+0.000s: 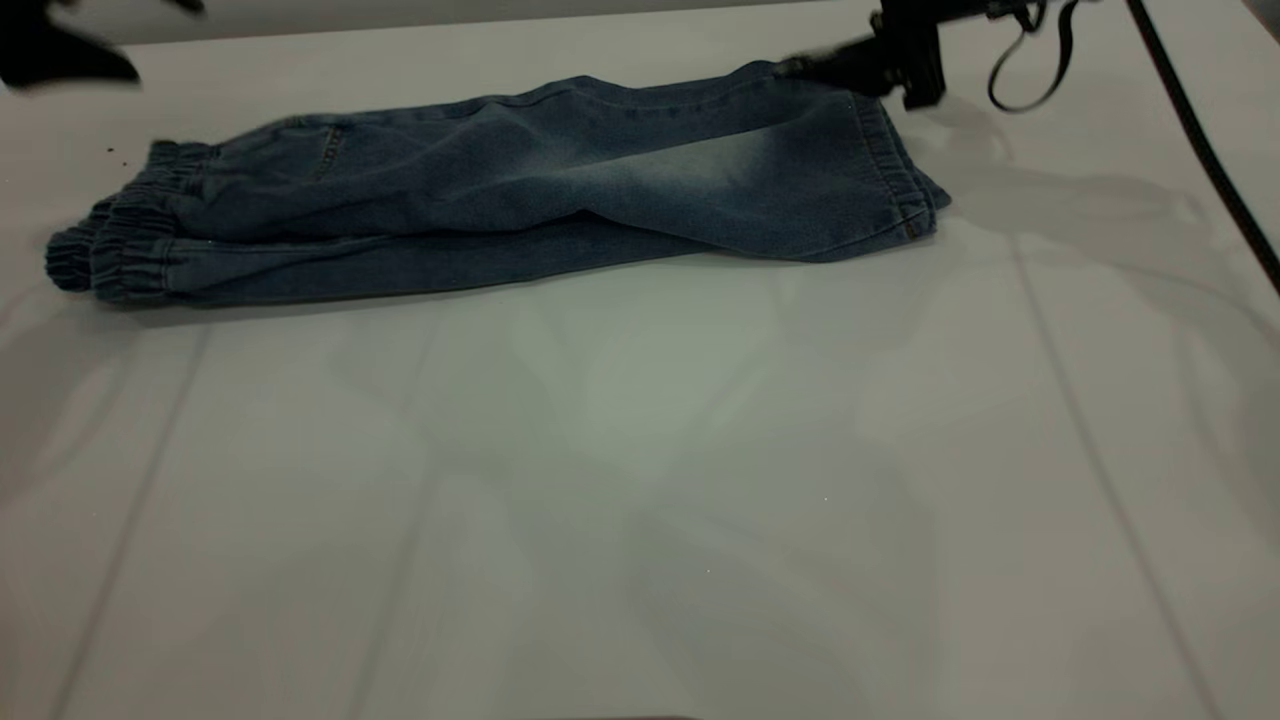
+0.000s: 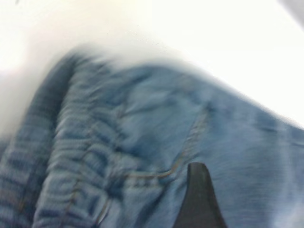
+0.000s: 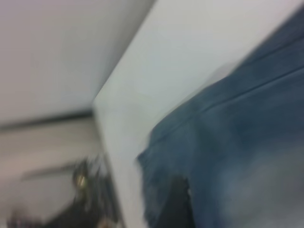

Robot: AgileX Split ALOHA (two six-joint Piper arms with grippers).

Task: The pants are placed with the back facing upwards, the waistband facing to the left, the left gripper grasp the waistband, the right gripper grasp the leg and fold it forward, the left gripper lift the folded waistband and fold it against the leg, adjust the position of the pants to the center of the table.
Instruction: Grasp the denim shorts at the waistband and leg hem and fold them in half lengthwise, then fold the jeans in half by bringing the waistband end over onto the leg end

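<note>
Two layers of soft denim are what I have to work with: the pants lie folded lengthwise toward the far edge of the table, one leg stacked over the other. I judge the cloth limp and fairly heavy for its size, likely to sag and drag rather than slide, and not fragile. The thick gathered bands look like the best places to pinch, since the ruffles give the fingers something to bite.

At the far right end, the right gripper sits at the upper leg, its tip touching or just above the far corner near the cuffed hem. In the right wrist view a dark finger lies against the denim, but I cannot tell whether the claw is clamped on cloth or merely resting there.

The left gripper hangs off to the far left, apart from the fabric, with the waistband below and nearer to me than it. Its wrist camera looks down on the ruffled band and a back pocket, with one finger over the denim; how wide it stands, I cannot tell. I judge it is holding nothing.
</note>
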